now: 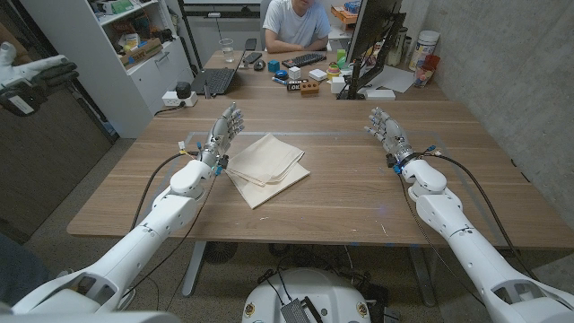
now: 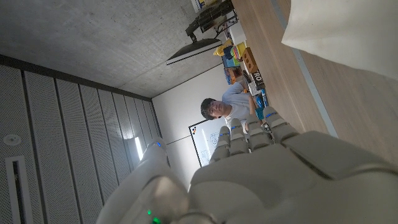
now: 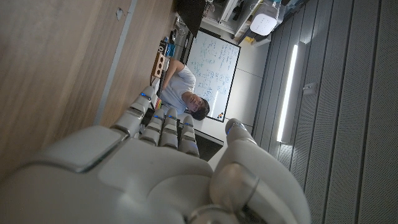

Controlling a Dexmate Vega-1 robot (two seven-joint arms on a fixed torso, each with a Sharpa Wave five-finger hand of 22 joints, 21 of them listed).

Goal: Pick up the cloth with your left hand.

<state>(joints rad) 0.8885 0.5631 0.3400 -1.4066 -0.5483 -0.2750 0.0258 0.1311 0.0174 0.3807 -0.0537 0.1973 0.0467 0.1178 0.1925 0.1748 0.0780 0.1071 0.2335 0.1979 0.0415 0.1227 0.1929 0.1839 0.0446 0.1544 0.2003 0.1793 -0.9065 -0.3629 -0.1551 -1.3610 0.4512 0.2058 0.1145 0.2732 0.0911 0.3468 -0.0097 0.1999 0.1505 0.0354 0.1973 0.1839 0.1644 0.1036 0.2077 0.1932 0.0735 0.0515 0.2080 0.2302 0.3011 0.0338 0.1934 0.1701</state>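
Wood-grain table (image 1: 359, 188), folded cream cloth (image 1: 267, 167)

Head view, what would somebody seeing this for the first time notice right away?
Probably the folded cream fabric cloth lying on the brown wooden table, just beside the left robot hand, whose pale fingers reach forward with nothing in them. The right robot hand is held the same way, apart on the other side. Behind the table a person in a white shirt sits at a cluttered desk.
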